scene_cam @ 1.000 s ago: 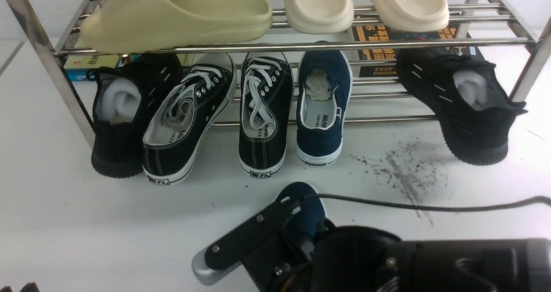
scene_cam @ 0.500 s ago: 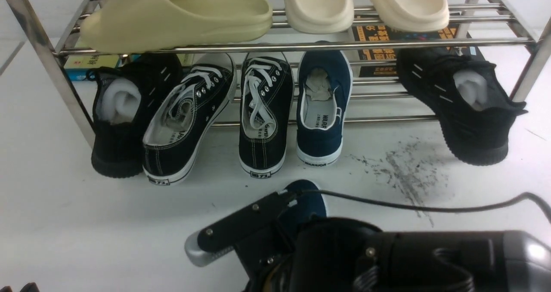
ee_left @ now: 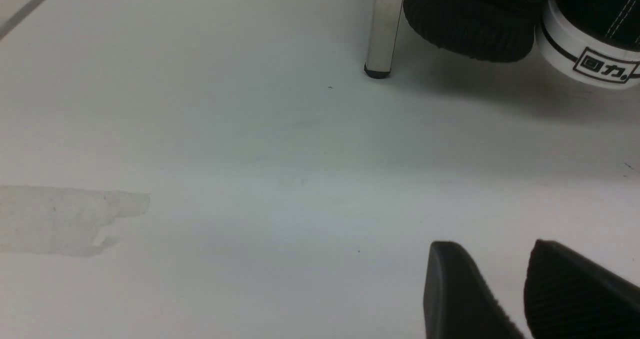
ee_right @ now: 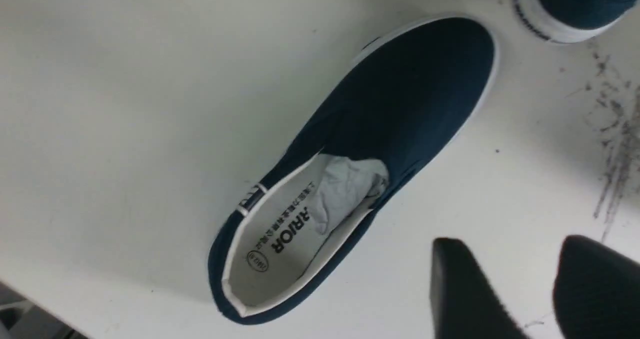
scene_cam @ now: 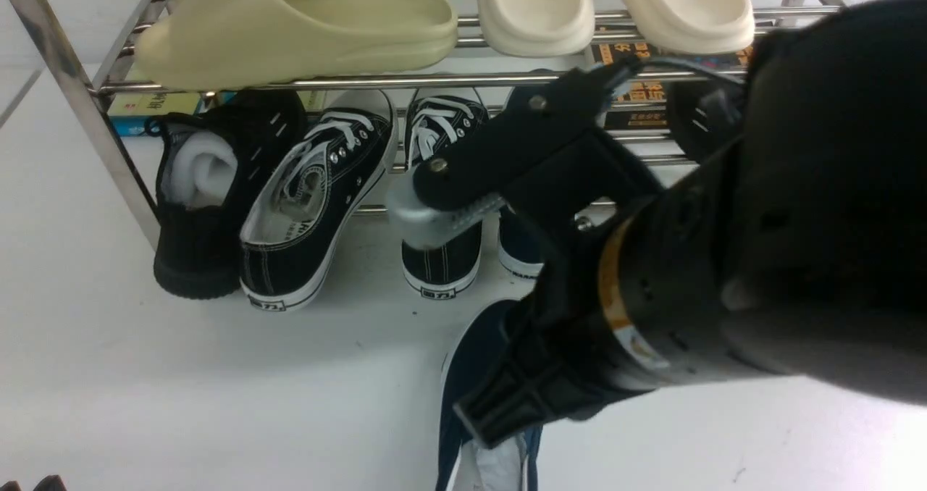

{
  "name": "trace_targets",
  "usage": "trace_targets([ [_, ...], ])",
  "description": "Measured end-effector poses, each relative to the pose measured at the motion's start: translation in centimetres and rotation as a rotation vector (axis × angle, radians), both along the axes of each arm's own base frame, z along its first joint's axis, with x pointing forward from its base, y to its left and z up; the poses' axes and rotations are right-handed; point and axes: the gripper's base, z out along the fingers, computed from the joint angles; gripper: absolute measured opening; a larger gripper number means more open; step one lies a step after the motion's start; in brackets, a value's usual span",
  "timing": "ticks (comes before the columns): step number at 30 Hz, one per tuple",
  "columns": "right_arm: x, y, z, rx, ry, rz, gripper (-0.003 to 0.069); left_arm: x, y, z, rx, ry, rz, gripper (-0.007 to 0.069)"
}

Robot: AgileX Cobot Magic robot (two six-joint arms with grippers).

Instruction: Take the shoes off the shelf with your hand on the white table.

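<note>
Since the earlier frame the right arm [scene_cam: 724, 259] has risen from the near edge of the front view. It now fills the right half of that view and covers much of the lower tier of the shelf [scene_cam: 290, 83].

One navy slip-on [scene_cam: 471, 361] lies sole-down on the desk [scene_cam: 145, 375] at near centre, off the shelf. Its toe points far, toward the rack, and its heel runs off the near edge. White paper stuffing shows in its opening [ee_right: 380, 144].

The right end effector [ee_right: 515, 259] is released and holds nothing: its two fingers [ee_right: 465, 289] stand apart with bare desk [ee_right: 125, 104] between them. It hangs on the right side of the shoe's heel half, well above it and not touching. The dark scuff streaks [ee_right: 615, 154] lie farther right.

The second navy slip-on [scene_cam: 518, 252] remains at the shelf's lower tier, right of the black lace-up sneakers [scene_cam: 311, 194]. Only its heel [ee_right: 565, 4] shows past the arm.

The left end effector [ee_left: 500, 259] is also released, its fingers parted over bare desk [ee_left: 250, 154], near the shelf's left leg [ee_left: 382, 24].
</note>
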Motion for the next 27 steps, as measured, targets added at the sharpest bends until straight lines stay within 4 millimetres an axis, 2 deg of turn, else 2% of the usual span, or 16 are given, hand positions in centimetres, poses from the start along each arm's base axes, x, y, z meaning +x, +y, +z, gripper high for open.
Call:
trace_targets([
  [2, 0.1, -0.9, -0.6, 0.001, 0.018, -0.051, 0.0059, 0.0, 0.0, 0.0, 0.0, 0.0, 0.0, 0.0243],
  [4, 0.0, -1.6, -1.7, -0.016, 0.043, -0.107, 0.0, 0.0, 0.0, 0.0, 0.0, 0.0, 0.0, 0.0243],
  [7, 0.0, -2.7, -4.9, -0.068, 0.093, -0.212, -0.0015, 0.0, 0.0, 0.0, 0.0, 0.0, 0.0, 0.0243],
  [10, 1.2, -3.1, -6.4, -0.03, 0.123, -0.277, -0.0015, 0.0, 0.0, 0.0, 0.0, 0.0, 0.0, 0.0243],
  [15, 7.4, -5.0, -6.0, 0.226, 0.124, -0.406, -0.0009, 0.0, 0.0, 0.0, 0.0, 0.0, 0.0, 0.0243],
  [18, 10.4, -6.1, -5.7, 0.329, 0.096, -0.439, 0.0024, 0.0, 0.0, 0.0, 0.0, 0.0, 0.0, 0.0243],
  [21, 12.1, -6.4, -5.5, 0.371, 0.075, -0.439, 0.0096, 0.0, 0.0, 0.0, 0.0, 0.0, 0.0, 0.0243],
  [25, 14.4, -5.8, -5.5, 0.384, 0.05, -0.436, 0.0286, 0.0, 0.0, 0.0, 0.0, 0.0, 0.0, 0.0243],
  [27, 15.3, -5.3, -5.6, 0.376, 0.034, -0.431, 0.0354, 0.0, 0.0, 0.0, 0.0, 0.0, 0.0, 0.0243],
])
